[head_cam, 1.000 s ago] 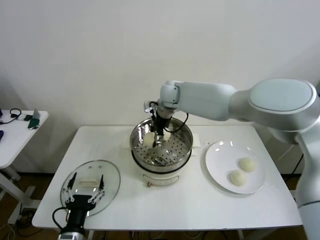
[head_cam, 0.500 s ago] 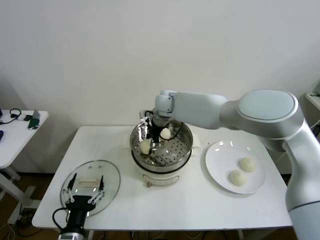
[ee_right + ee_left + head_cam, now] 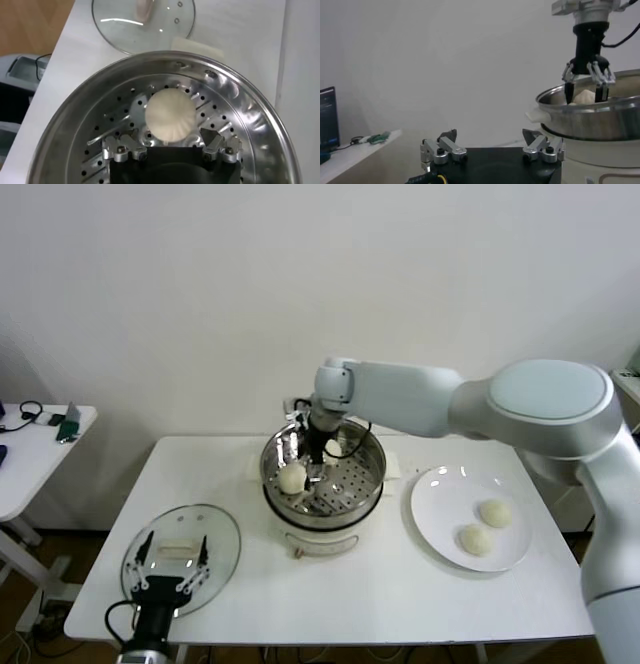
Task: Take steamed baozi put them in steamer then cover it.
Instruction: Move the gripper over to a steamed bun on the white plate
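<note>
Head view, right claw (image 3: 312, 467) spread wide over steamer (image 3: 365, 484), baozi (image 3: 292, 479) beneath, left claw (image 3: 170, 569) wide over cover (image 3: 222, 536)

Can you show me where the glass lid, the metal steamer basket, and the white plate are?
Glass lid (image 3: 215, 536), head view, on the clear glass right of its handle.
Steamer basket (image 3: 372, 459), head view, on the shiny right-hand wall.
White plate (image 3: 437, 502), head view, on a bare patch left of the buns.

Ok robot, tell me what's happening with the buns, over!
Right gripper open over steamer, bun dropped in. Two buns on plate. Left gripper open above lid. Nothing blocking.
</note>
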Controlling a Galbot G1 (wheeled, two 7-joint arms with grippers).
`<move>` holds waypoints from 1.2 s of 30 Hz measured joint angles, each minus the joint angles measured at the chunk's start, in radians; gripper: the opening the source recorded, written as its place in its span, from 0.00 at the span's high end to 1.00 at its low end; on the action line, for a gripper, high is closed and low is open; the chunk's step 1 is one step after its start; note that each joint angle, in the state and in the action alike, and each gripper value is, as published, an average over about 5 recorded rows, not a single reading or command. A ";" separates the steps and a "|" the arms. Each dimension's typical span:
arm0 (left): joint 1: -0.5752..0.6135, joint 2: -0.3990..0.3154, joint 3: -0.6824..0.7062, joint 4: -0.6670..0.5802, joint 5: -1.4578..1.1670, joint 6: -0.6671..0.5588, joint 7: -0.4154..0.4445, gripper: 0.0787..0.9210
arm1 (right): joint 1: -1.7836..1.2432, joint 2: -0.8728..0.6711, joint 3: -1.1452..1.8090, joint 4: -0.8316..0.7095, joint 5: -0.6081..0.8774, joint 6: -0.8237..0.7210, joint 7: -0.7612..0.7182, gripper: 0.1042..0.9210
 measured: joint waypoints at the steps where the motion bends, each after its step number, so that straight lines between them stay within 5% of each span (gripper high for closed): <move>1: 0.000 0.000 0.000 0.000 0.000 0.000 0.000 0.12 | 0.010 -0.012 0.000 0.008 -0.003 0.003 -0.007 0.12; 16: -0.016 -0.004 0.001 -0.007 -0.001 0.023 0.001 0.12 | 0.146 -0.346 -0.008 0.205 -0.130 0.056 -0.086 0.12; 36: 0.010 -0.011 -0.016 -0.013 0.019 0.037 0.000 0.12 | -0.116 -0.761 0.117 0.301 -0.537 0.128 -0.081 0.12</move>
